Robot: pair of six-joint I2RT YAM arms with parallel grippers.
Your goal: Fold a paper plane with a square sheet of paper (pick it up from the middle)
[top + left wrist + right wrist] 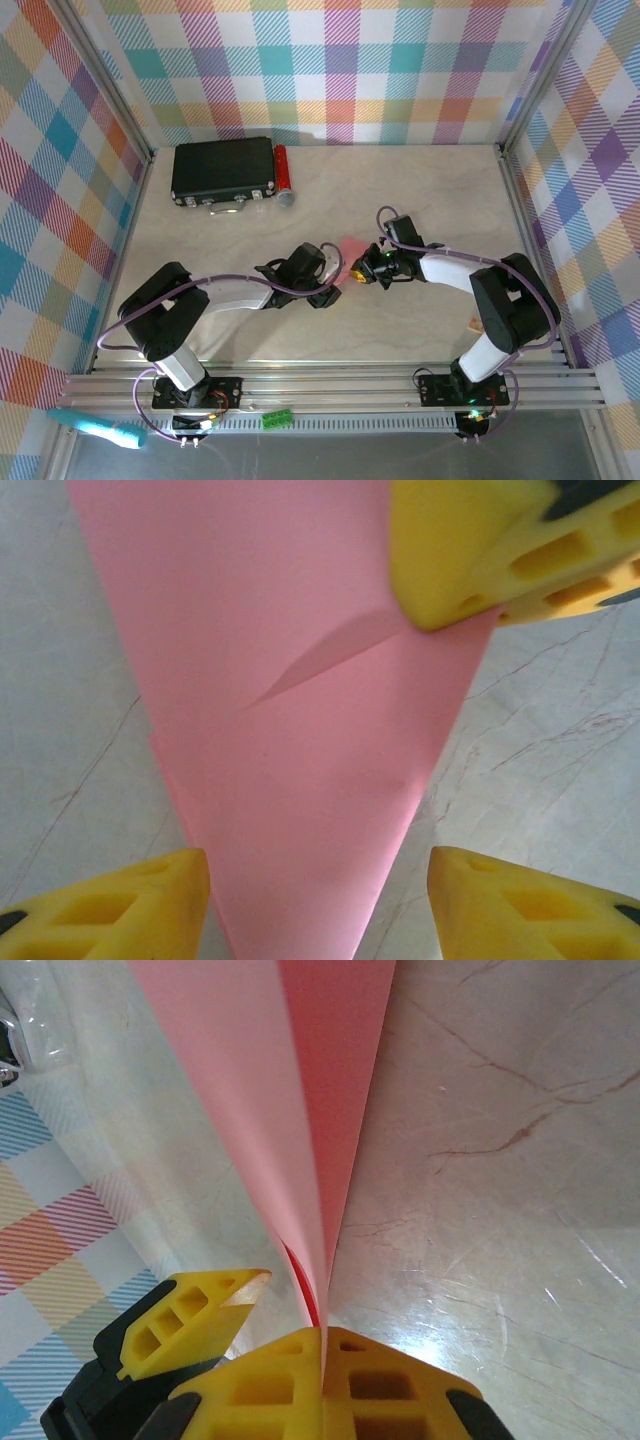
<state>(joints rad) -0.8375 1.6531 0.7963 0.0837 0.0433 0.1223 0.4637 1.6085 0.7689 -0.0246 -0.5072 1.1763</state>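
Observation:
The square sheet of paper [350, 246] is pink and folded into a narrow triangle with a diagonal crease, at the table's middle. My right gripper [323, 1348] is shut on its folded edge, and the layers [300, 1110] fan away from the closed fingers. From the left wrist the paper [300, 730] tapers down between the two yellow fingers of my left gripper [320, 910], which stands open astride the narrow end. The right gripper's yellow fingertips [470, 550] pinch the paper's upper right edge there. From above, the left gripper [328, 285] and right gripper [362, 270] sit close together.
A black box [222, 170] sits at the back left with a small red cylinder with a grey end [283, 175] beside it. Plaid walls close in the table [440, 200] on three sides. A teal tool [95, 427] lies off the front rail.

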